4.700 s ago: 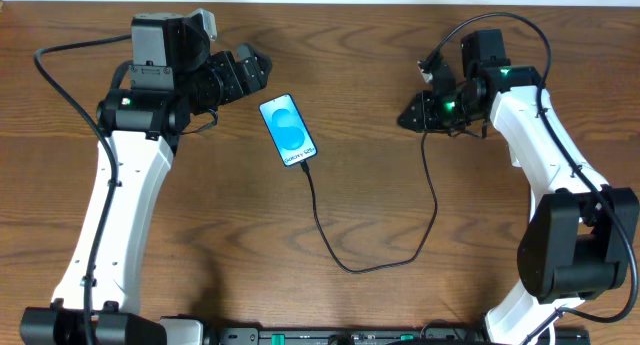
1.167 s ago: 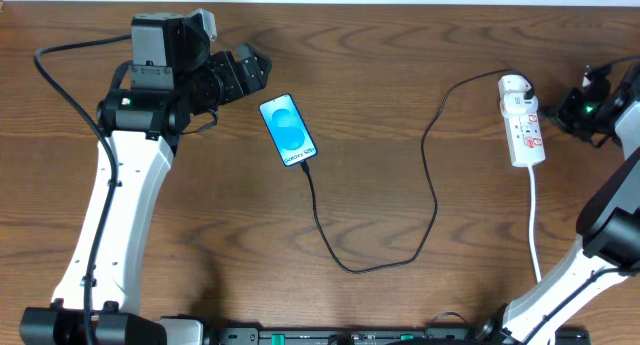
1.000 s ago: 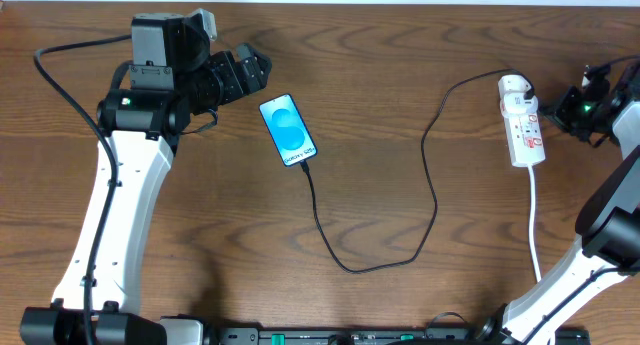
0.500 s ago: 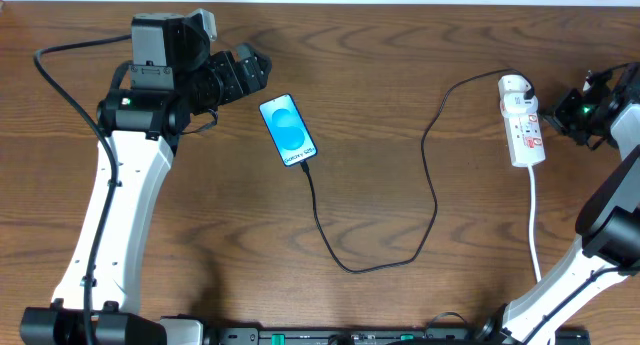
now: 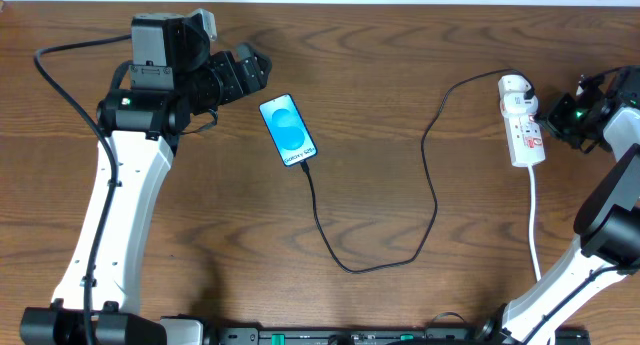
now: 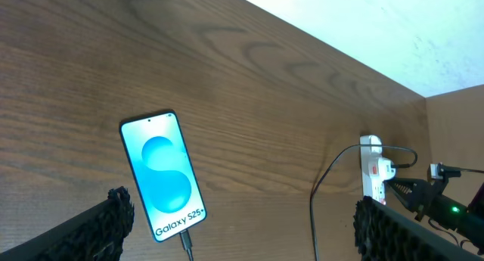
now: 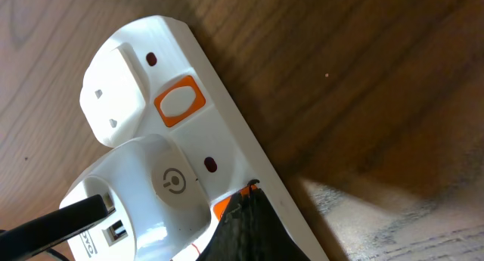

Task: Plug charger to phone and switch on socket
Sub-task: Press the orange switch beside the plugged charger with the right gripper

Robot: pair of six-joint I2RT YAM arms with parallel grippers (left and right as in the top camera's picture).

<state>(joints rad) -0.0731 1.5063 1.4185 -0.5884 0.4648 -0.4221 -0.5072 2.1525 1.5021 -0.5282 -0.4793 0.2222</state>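
The phone (image 5: 288,131) lies face up with a blue screen, left of centre; the left wrist view shows the phone (image 6: 165,175) too. The charger (image 5: 432,190), a thin black cable, runs from the phone's lower end in a loop to the top of the white socket (image 5: 522,121). My left gripper (image 5: 243,71) hovers open, up and left of the phone, holding nothing. My right gripper (image 5: 550,116) is shut beside the socket's right edge. In the right wrist view the shut right gripper (image 7: 249,197) touches an orange switch (image 7: 225,206) on the socket (image 7: 189,72).
A white cord (image 5: 535,220) trails from the socket toward the table's front edge. A white adapter (image 7: 151,189) sits plugged in the socket, beside a second orange switch (image 7: 180,102). Both arm bases stand at the front edge.
Since the earliest frame the right arm has swung from mid-table to the right edge, uncovering the socket. Over the last second its gripper crept left against the socket. The left arm is still.
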